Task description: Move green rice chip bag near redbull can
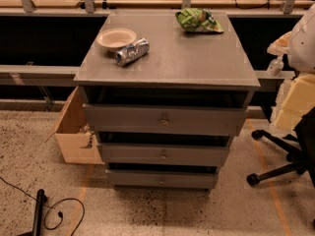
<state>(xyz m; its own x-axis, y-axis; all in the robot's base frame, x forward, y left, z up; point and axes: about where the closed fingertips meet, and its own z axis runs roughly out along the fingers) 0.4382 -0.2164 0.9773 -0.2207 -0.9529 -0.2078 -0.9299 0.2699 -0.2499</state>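
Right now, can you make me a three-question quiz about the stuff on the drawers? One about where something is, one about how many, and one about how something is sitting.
1. Where is the green rice chip bag?
A. At the far right corner of the cabinet top
B. Inside the bowl
C. On the floor

2. How many drawers does the cabinet have?
A. One
B. Three
C. Five

3. How is the redbull can sitting?
A. Standing upright
B. Lying on its side
C. Held up in the hand

Answers:
1. A, the bag lies at the back right of the top, well apart from the can.
2. B, three drawers with knobs are stacked under the top.
3. B, the can lies tipped over right beside the bowl, and the hand is open and empty.
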